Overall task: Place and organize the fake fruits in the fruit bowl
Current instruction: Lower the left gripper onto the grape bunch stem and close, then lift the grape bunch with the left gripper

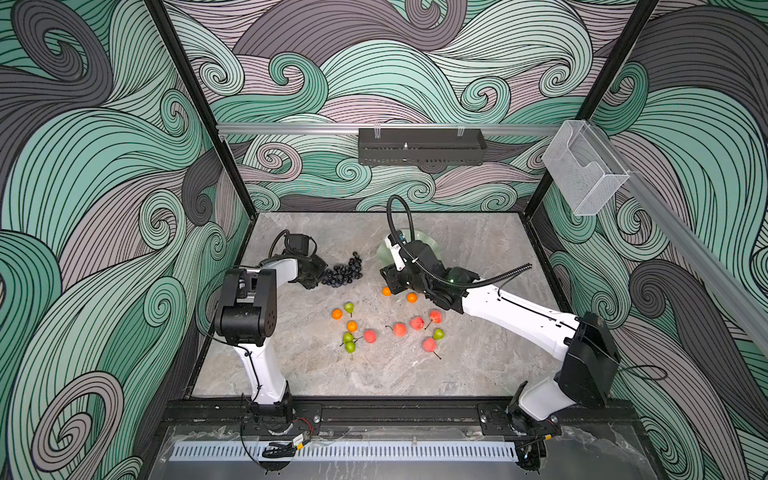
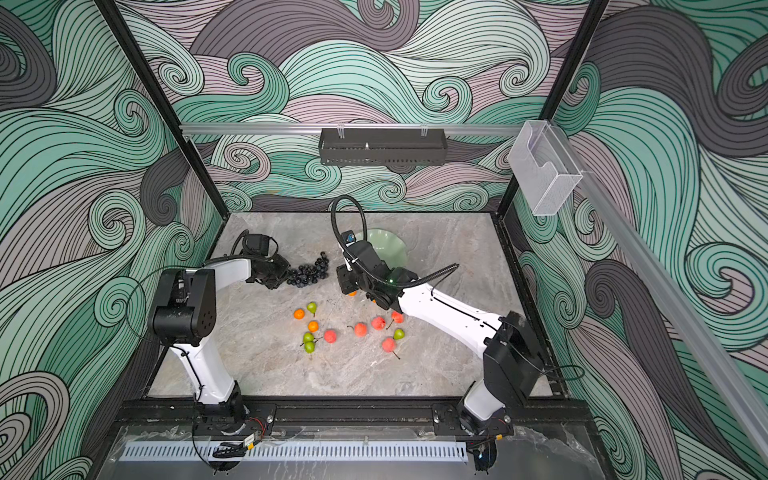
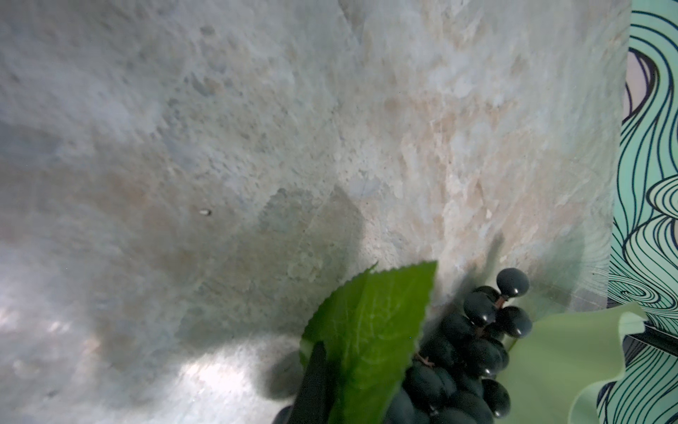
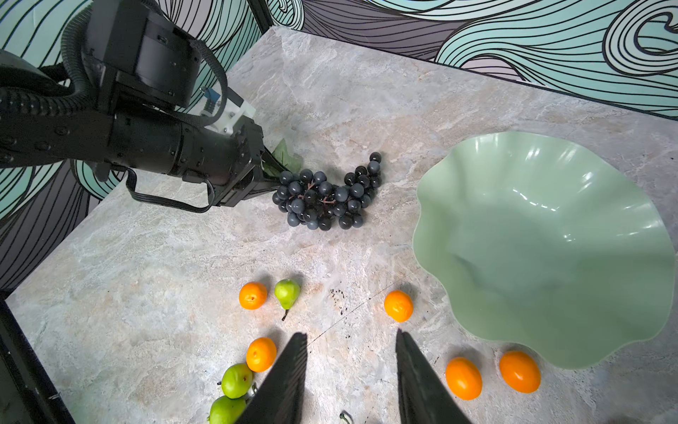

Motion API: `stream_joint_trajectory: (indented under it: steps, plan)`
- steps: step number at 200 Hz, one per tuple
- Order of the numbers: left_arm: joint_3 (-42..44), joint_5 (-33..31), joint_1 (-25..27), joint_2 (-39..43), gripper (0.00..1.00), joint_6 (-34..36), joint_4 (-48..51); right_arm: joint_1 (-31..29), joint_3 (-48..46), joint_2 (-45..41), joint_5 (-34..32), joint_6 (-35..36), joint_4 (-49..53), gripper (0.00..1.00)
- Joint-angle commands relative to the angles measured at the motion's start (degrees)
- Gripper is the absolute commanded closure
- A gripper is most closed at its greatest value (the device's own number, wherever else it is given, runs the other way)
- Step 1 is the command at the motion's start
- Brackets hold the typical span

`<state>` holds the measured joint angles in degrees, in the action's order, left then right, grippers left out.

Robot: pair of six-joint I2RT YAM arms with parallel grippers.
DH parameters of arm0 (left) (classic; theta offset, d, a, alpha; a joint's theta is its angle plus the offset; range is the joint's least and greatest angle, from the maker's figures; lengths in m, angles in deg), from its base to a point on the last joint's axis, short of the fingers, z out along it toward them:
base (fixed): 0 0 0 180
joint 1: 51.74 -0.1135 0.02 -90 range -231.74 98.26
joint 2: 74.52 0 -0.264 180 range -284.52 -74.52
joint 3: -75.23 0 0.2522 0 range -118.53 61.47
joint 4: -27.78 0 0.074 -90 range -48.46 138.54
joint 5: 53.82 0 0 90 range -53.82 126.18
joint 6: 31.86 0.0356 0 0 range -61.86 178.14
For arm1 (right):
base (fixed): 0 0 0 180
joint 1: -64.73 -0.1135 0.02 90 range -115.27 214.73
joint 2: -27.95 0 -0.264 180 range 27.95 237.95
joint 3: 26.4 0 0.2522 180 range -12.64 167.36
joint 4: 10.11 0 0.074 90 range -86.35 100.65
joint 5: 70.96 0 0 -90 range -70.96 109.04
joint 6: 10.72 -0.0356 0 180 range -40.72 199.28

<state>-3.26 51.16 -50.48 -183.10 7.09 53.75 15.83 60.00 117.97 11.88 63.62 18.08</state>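
Note:
The dark grape bunch (image 4: 326,198) lies on the marble table, left of the empty mint-green fruit bowl (image 4: 550,238). My left gripper (image 4: 269,172) is shut on the bunch's leafy stem end. The left wrist view shows its green leaf (image 3: 370,330) against one dark finger (image 3: 312,385), with grapes (image 3: 473,352) beside it. My right gripper (image 4: 350,333) hangs open over bare table and holds nothing. Several oranges (image 4: 398,305), pears (image 4: 287,293) and peaches (image 1: 417,323) lie loose in front of the bowl. In both top views my right arm hides part of the bowl (image 1: 432,245) (image 2: 388,245).
A black perforated shelf (image 1: 422,146) hangs on the back wall. A white mesh box (image 1: 586,170) is fixed to the right rail. Patterned walls close the table on three sides. Two oranges (image 4: 463,378) (image 4: 520,371) lie close to the bowl's near rim.

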Motion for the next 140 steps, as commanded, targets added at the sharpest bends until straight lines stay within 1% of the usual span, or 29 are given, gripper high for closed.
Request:
stream_joint_trajectory:
  steps: [1,5,50,76,80,112,140]
  plan:
    - [-1.6,0.2,0.4,2.1,0.99,0.5,-0.1,0.2,-0.7,-1.7,-1.3,-0.8,0.4,0.58]
    - [-1.6,0.1,0.4,2.4,1.0,0.6,0.0,0.3,-0.7,-1.8,-1.3,-0.8,0.4,0.58]
    - [-0.7,-1.3,0.4,7.7,1.0,1.7,-1.0,1.6,-2.0,-3.1,-0.4,-3.0,-0.1,0.58]
    - [-0.2,-1.9,0.4,11.2,1.0,2.6,-1.9,3.8,-3.8,-4.5,2.8,-5.9,-1.9,0.57]
    - [-0.3,-1.9,0.4,11.7,1.0,2.7,-2.0,4.2,-4.2,-4.7,3.3,-6.5,-2.4,0.56]
    - [-0.5,-0.6,0.4,14.4,1.0,4.1,-3.1,6.9,-7.1,-6.8,7.3,-9.6,-6.0,0.53]
    - [-0.8,0.5,0.4,16.5,1.0,5.7,-3.8,8.3,-7.8,-7.6,9.5,-10.6,-7.0,0.52]
